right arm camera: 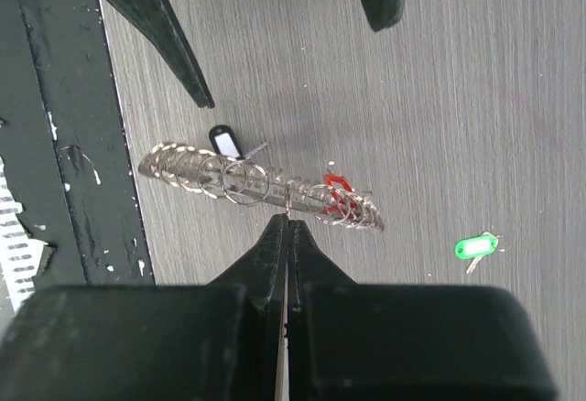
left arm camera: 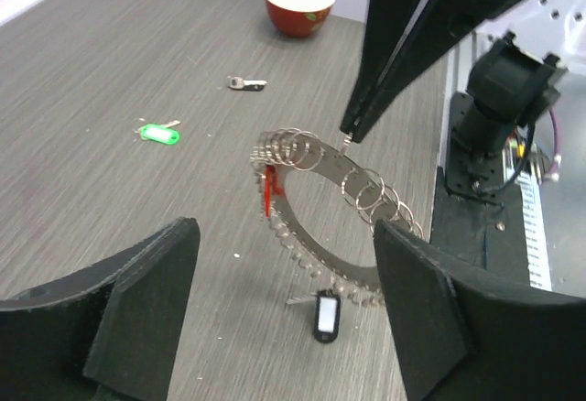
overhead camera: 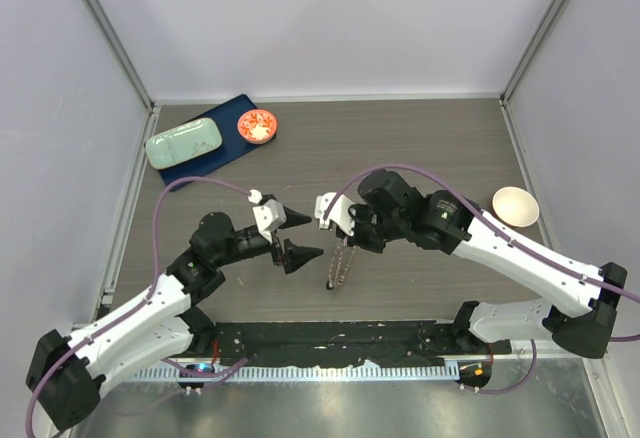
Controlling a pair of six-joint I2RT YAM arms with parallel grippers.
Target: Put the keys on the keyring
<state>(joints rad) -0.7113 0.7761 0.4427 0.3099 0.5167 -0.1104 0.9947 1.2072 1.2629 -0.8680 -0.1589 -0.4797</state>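
The right gripper is pinched fully closed on the top edge of the keyring, its two fingers pressed flat together over the grey band. The ring is on edge beneath it, tilted, with its fringe of small silvery keys and wire loops bristling all round. I cannot tell whether its lowest keys rest on the table. A red tag hangs among the loops on the side of the ring nearer the table's middle. The left gripper faces the ring from the other side, jaws spread wide and holding nothing, the ring just beyond its fingertips. Under the ring, on the wood, lies a black tag with a white label. Farther out, the green-tagged key lies flat on the table, well apart from the ring, and beyond it lies a small loose key with a dark head. A red bowl with a pale inside stands near the far edge in the left wrist view. At the back left a blue tray carries a pale green case and a small red dish.
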